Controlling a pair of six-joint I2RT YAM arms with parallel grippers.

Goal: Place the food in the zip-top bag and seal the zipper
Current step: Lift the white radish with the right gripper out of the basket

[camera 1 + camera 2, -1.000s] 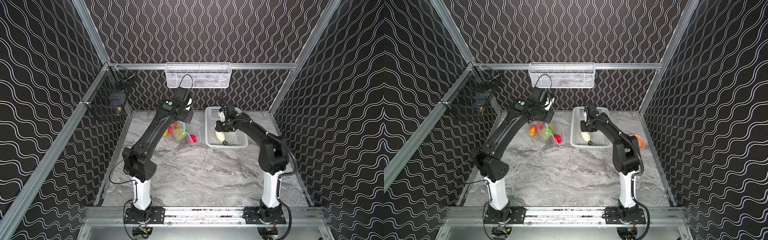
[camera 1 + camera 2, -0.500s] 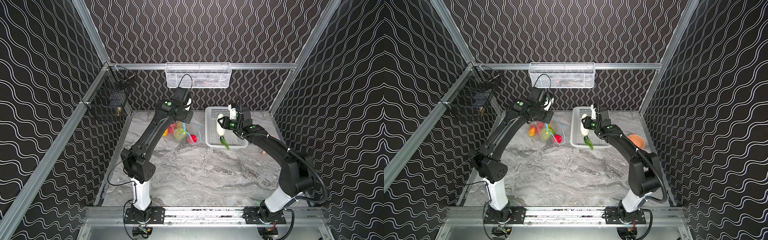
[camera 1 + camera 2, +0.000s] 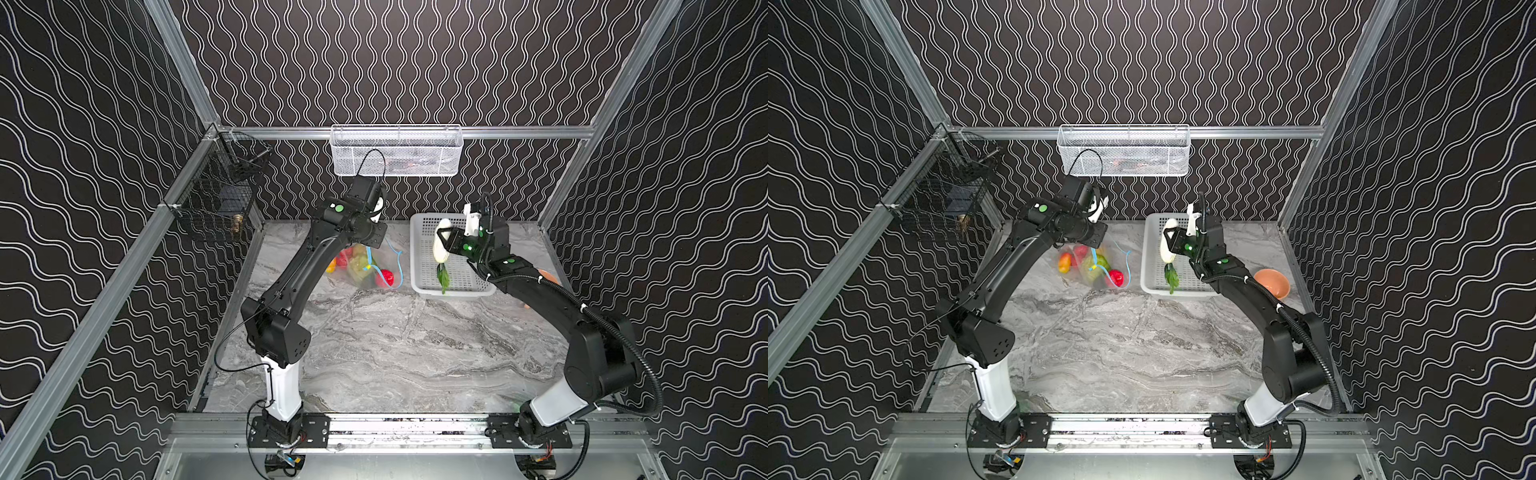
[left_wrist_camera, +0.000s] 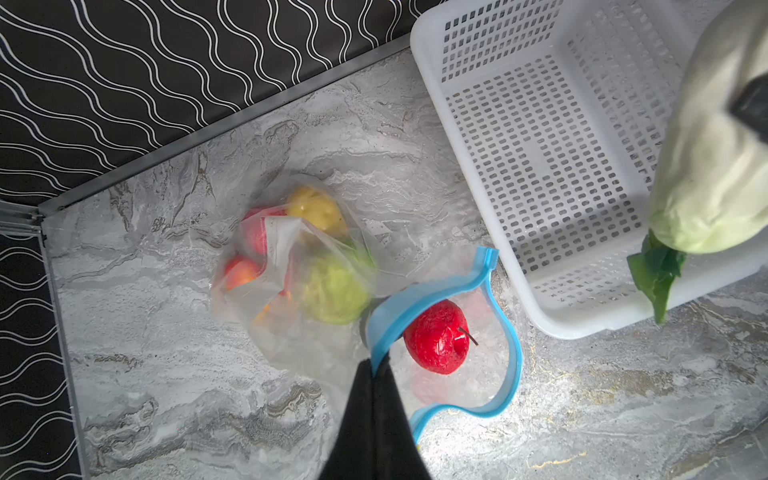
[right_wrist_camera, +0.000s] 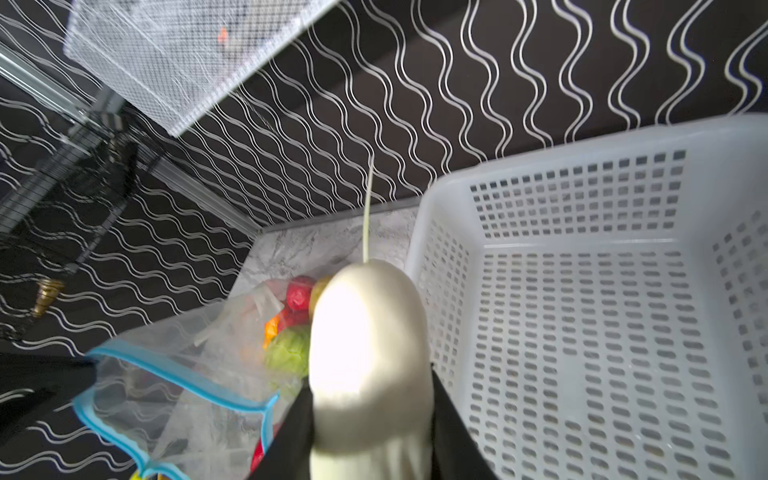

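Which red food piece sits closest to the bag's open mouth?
The red apple with the dark stem, alone within the blue zipper loop; the other red pieces are bunched deeper in the zip-top bag beside the green cabbage.

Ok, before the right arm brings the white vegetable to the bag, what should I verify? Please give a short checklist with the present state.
1. Right tool shut on the white long vegetable: ok.
2. Left tool pinching the zipper, holding that edge up: ok.
3. Zip-top bag mouth open: ok, the blue strip forms a loop.
4. Vegetable above the mouth: not ok, it hangs by the white basket, beside the bag.
5. Mouth free of food: not ok, a red piece lies just inside it.
6. Mouth wide enough for the vegetable's length: cannot tell.
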